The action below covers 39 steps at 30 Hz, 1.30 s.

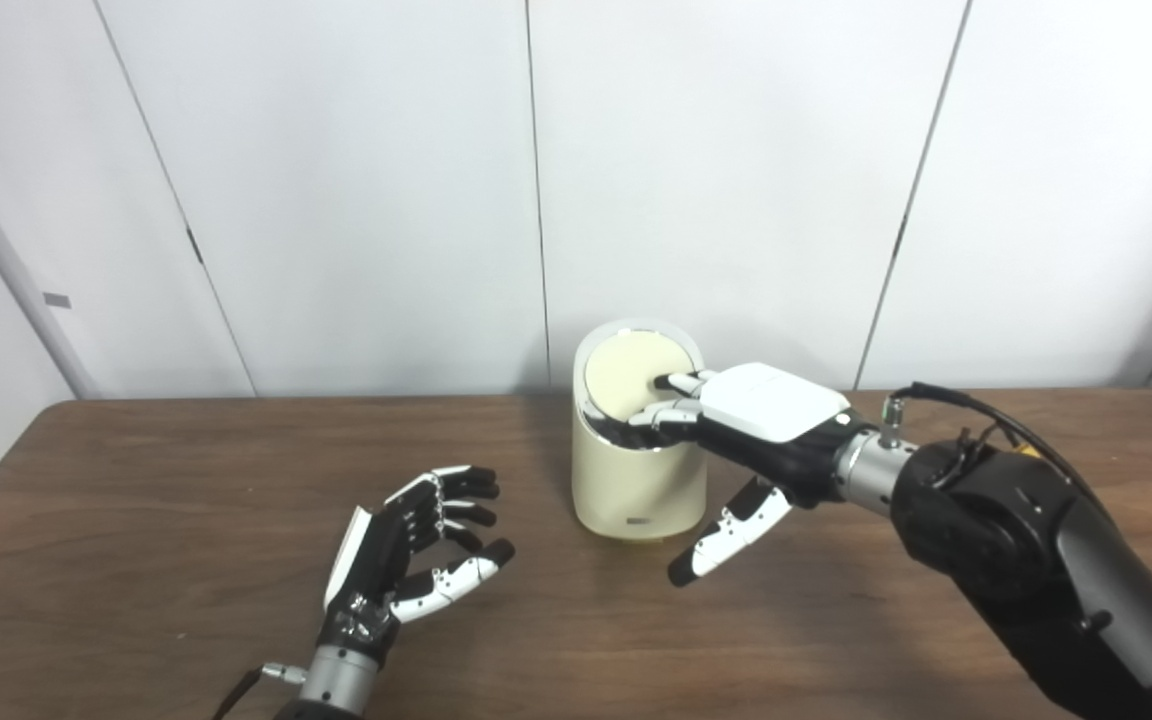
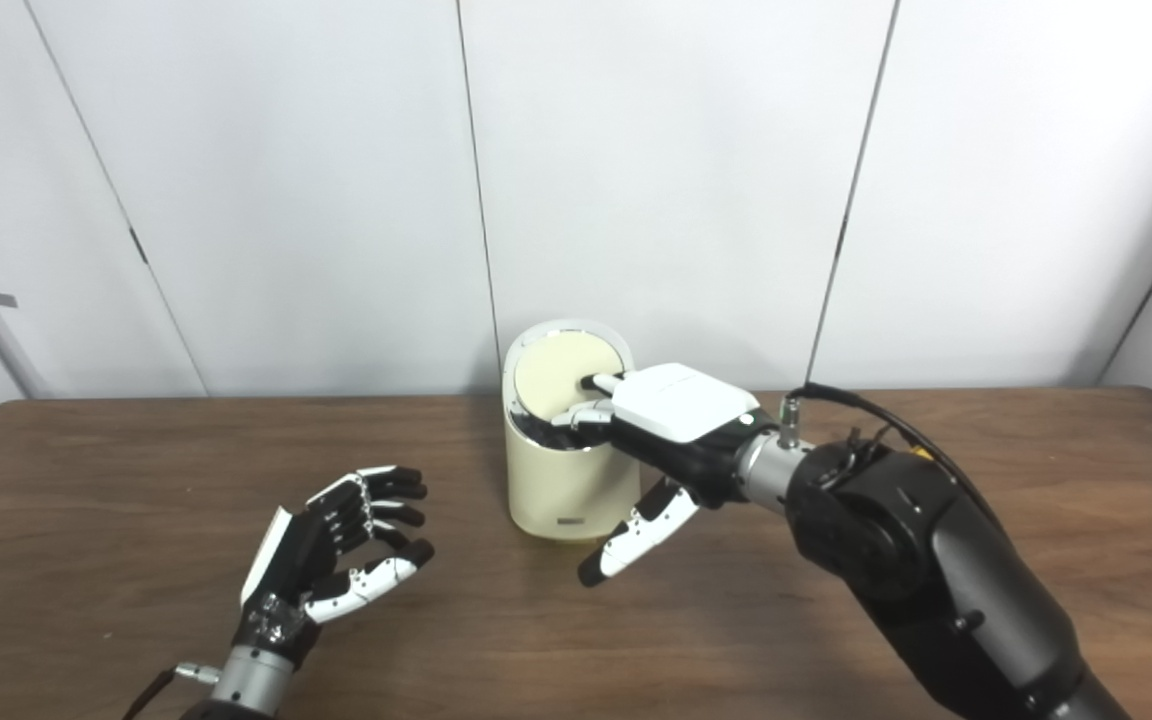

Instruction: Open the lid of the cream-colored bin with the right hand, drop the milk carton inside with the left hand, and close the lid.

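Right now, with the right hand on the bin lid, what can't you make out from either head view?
- Milk carton: in neither view; whether it lies inside the bin cannot be told, since the tilted lid and right hand cover the opening.
- Right hand's fingertips: whether they press or merely touch the lid is unclear.
- Left hand: partly closed; its forearm is cut off by the bottom edge.
- Bin's front label: too small to read.

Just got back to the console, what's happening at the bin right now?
The right robot hand has its fingertips on the tilted lid of the cream-colored bin, which stands at the table's far edge. The left robot hand waits partly closed and empty above the table. No milk carton is visible.
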### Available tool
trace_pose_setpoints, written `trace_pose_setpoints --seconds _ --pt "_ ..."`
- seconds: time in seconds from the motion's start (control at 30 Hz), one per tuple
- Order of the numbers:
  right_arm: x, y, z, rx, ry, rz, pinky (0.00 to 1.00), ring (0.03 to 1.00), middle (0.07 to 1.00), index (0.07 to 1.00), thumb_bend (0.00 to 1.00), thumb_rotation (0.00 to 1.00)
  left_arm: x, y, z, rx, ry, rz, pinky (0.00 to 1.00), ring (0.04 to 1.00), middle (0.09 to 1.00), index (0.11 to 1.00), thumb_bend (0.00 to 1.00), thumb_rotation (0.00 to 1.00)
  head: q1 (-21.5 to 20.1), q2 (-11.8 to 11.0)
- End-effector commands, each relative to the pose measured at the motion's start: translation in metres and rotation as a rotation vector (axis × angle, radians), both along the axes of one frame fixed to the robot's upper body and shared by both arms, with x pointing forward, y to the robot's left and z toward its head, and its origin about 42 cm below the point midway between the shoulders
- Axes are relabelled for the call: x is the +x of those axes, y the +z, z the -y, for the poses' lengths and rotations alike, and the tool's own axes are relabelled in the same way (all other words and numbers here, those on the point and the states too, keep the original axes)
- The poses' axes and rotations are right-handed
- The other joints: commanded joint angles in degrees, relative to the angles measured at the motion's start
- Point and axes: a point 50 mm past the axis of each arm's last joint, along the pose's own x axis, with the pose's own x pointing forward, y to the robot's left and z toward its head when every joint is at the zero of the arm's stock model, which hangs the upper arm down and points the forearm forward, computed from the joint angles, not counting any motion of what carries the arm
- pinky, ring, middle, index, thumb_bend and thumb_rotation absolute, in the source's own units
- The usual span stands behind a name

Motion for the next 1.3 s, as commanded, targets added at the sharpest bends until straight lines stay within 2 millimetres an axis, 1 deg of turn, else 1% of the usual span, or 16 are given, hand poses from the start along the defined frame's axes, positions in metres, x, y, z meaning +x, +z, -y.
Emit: trace_pose_setpoints --seconds 0.0,0.23,0.3,0.4,0.47,0.53,0.67,0.73,0.8,0.9,1.03,1.13,1.2,1.27 --pt "0.006 -0.019 0.011 -0.098 -0.097 -0.110 1.00 1.000 0.902 0.907 0.79 0.66 0.004 0.013 0.000 -0.016 -0.003 0.052 0.50 0.620 0.701 0.719 0.67 0.18 0.05 0.03" --pt "0.006 -0.016 0.012 -0.052 -0.080 -0.091 1.00 1.000 0.900 0.899 0.80 0.66 0.005 0.013 0.000 -0.012 -0.007 0.050 0.50 0.618 0.700 0.718 0.66 0.18 -0.04 0.08" --pt "0.004 -0.011 0.015 0.005 -0.076 -0.083 1.00 1.000 0.893 0.894 0.79 0.63 0.005 0.013 0.000 -0.012 -0.009 0.051 0.49 0.615 0.698 0.717 0.66 0.17 -0.15 -0.03" --pt "0.002 -0.003 0.019 0.117 -0.057 -0.020 1.00 1.000 0.865 0.874 0.77 0.58 0.005 0.013 0.000 -0.010 -0.007 0.050 0.50 0.616 0.698 0.720 0.66 0.17 -0.20 -0.15" --pt "0.001 0.001 0.021 0.172 -0.056 0.013 1.00 1.000 0.858 0.869 0.76 0.57 0.006 0.013 0.000 -0.013 -0.006 0.052 0.49 0.614 0.697 0.720 0.66 0.16 -0.18 -0.13" --pt "0.000 0.005 0.025 0.226 -0.060 0.042 0.99 1.000 0.856 0.870 0.76 0.55 0.006 0.013 0.000 -0.016 -0.008 0.054 0.49 0.611 0.694 0.715 0.65 0.16 -0.26 -0.22" --pt "-0.004 0.016 0.032 0.334 -0.072 0.108 1.00 1.000 0.873 0.883 0.70 0.53 0.006 0.014 0.001 -0.013 -0.013 0.065 0.49 0.609 0.695 0.711 0.64 0.15 -0.18 -0.27" --pt "-0.006 0.017 0.036 0.391 -0.079 0.134 0.95 0.991 0.883 0.898 0.67 0.51 0.006 0.014 0.001 -0.017 -0.016 0.065 0.49 0.610 0.695 0.713 0.64 0.14 -0.12 -0.26" --pt "-0.007 0.016 0.038 0.451 -0.084 0.154 0.82 0.960 0.892 0.904 0.67 0.46 0.006 0.014 0.001 -0.021 -0.017 0.062 0.49 0.610 0.695 0.713 0.65 0.14 -0.13 -0.24" --pt "-0.010 0.014 0.045 0.519 -0.113 0.194 0.76 0.941 0.907 0.917 0.65 0.42 0.005 0.014 0.001 -0.021 -0.014 0.063 0.49 0.614 0.698 0.712 0.66 0.16 -0.16 -0.17" --pt "-0.015 0.005 0.056 0.609 -0.159 0.191 0.78 0.928 0.936 0.941 0.63 0.37 0.004 0.015 0.001 -0.025 -0.019 0.065 0.49 0.615 0.699 0.714 0.66 0.17 -0.26 -0.16" --pt "-0.019 -0.006 0.068 0.701 -0.205 0.165 0.80 0.922 0.947 0.955 0.63 0.32 0.005 0.015 0.000 -0.022 -0.021 0.071 0.49 0.610 0.696 0.715 0.65 0.16 -0.16 -0.11" --pt "-0.021 -0.016 0.075 0.749 -0.246 0.145 0.81 0.935 0.941 0.943 0.65 0.32 0.005 0.015 0.000 -0.023 -0.024 0.073 0.49 0.608 0.694 0.715 0.65 0.15 -0.25 -0.15" --pt "-0.023 -0.027 0.082 0.789 -0.279 0.125 0.81 0.912 0.933 0.930 0.67 0.29 0.005 0.015 -0.001 -0.026 -0.030 0.075 0.49 0.607 0.695 0.717 0.65 0.15 -0.45 -0.10"
